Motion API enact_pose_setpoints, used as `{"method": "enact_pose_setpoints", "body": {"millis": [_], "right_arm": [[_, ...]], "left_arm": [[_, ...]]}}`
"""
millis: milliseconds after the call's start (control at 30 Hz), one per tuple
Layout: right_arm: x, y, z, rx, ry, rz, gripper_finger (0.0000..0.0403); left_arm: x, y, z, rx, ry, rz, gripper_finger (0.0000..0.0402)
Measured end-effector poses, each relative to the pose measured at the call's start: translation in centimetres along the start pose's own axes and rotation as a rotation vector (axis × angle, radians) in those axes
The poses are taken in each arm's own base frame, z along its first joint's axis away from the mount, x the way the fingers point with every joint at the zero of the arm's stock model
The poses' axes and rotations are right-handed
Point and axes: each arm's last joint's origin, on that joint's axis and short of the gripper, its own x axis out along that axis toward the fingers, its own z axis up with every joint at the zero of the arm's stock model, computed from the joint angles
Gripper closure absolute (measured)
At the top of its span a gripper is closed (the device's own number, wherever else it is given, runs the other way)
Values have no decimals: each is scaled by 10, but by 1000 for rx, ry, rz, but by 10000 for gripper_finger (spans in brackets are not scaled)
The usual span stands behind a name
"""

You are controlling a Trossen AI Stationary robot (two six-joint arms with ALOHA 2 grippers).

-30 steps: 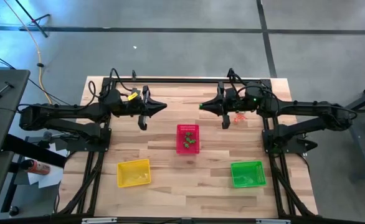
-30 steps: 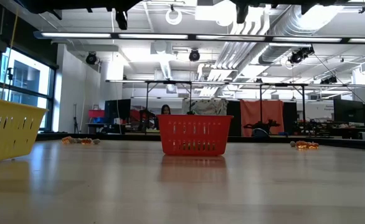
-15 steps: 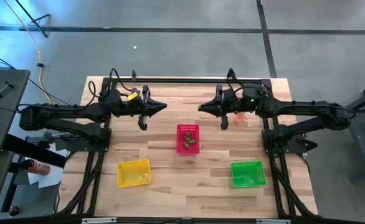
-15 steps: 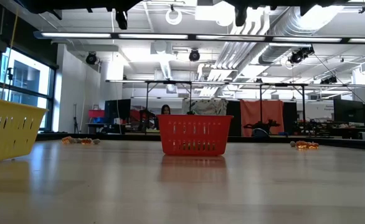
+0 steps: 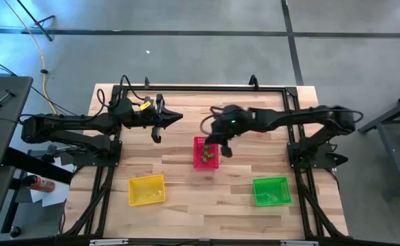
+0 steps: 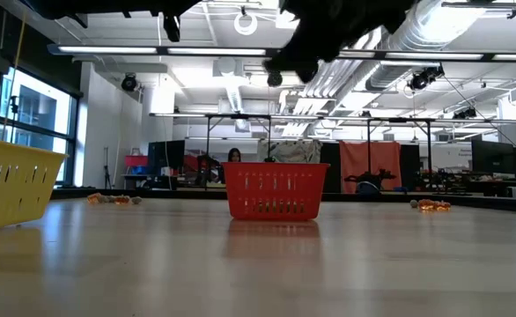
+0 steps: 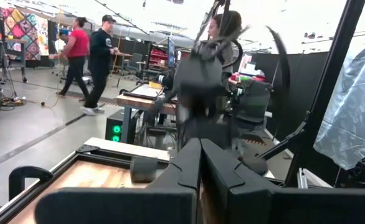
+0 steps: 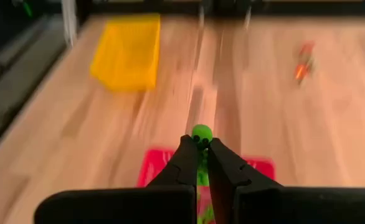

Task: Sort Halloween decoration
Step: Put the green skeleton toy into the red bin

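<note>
Swinging over red basket [image 5: 206,152], right end effector [image 8: 199,149] gripping green trinket [image 8: 201,133], left end effector [image 5: 156,128] closed, unmoved

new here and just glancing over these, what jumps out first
The right pincer, shut on a small green trinket, hangs over the red basket mid-table. The yellow basket and green basket sit nearer the front edge, and the left pincer waits shut over the table's left rear.

Table [image 5: 186,184]: pale planked wood, satin sheen. Baskets [image 5: 147,190]: perforated plastic. Arms [image 5: 70,124]: matt black.
</note>
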Motion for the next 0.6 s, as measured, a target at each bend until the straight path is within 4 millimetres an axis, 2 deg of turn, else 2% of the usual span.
{"method": "enact_pose_setpoints", "body": {"millis": [367,600], "right_arm": [[65,-16,-47,72,278,-20,385],[86,-14,-65,81,348,-6,369]], "left_arm": [[0,0,0,-2,2,0,401],[0,1,0,-1,5,3,401]]}}
